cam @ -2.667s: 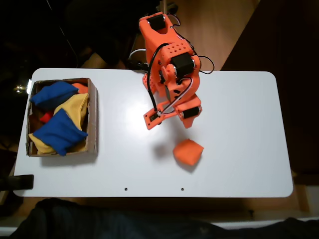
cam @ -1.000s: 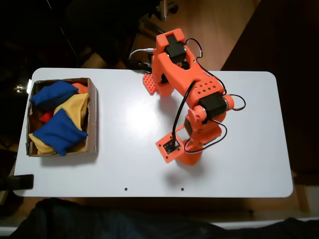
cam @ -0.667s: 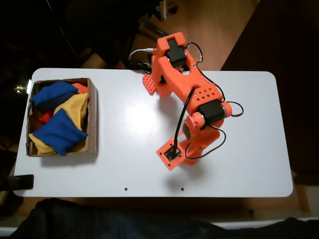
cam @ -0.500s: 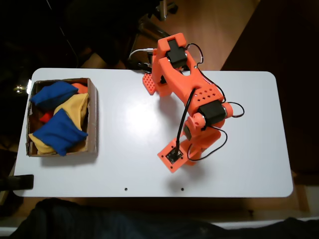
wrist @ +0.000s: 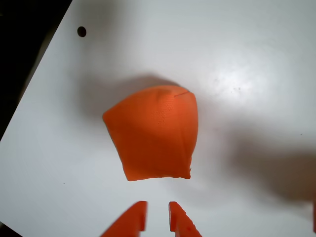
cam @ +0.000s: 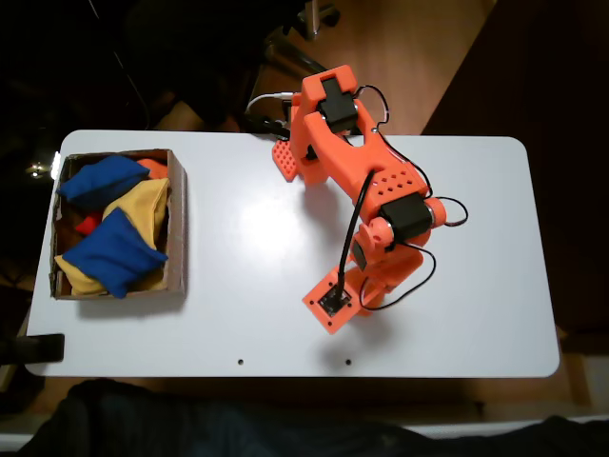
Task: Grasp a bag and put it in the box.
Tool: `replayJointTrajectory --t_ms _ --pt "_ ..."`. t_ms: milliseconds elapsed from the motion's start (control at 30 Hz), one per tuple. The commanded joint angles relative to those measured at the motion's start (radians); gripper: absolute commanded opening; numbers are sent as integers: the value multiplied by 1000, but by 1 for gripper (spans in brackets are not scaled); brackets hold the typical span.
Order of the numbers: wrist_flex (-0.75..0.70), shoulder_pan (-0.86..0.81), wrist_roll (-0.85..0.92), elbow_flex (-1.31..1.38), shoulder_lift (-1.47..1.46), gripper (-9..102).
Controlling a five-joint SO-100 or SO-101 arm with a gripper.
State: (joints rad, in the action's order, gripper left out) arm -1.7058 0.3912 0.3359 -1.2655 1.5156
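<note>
The orange bag (wrist: 154, 134) lies alone on the white table, in the middle of the wrist view. Two orange fingertips of my gripper (wrist: 158, 219) poke in at the bottom edge just below the bag, a narrow gap between them. Nothing is held between them, and they do not touch the bag. In the fixed view my orange arm (cam: 381, 190) reaches out over the table's middle right and covers the bag. The box (cam: 177, 219), brown cardboard, stands at the table's left end, far from the arm.
Blue bean bags (cam: 112, 252) and yellow ones (cam: 143, 202) fill the box. The wrist camera plate (cam: 329, 305) sticks out near the table's front edge (cam: 285, 374). A small dark hole (wrist: 82, 31) marks the table close to the bag.
The arm has unfolded from its base and swung out over the orange bag, covering it in the fixed view. Over the last second the wrist has crept slightly toward the front edge.
</note>
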Motion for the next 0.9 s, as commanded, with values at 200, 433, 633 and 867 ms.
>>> replayJointTrajectory --t_ms 200,433,633,867 --pt "3 -15 -2 41 -5 24" --pt "8 -18 6 37 -35 35" --pt "-2 -40 9 34 -54 50" --pt "-28 -48 40 34 -52 58"
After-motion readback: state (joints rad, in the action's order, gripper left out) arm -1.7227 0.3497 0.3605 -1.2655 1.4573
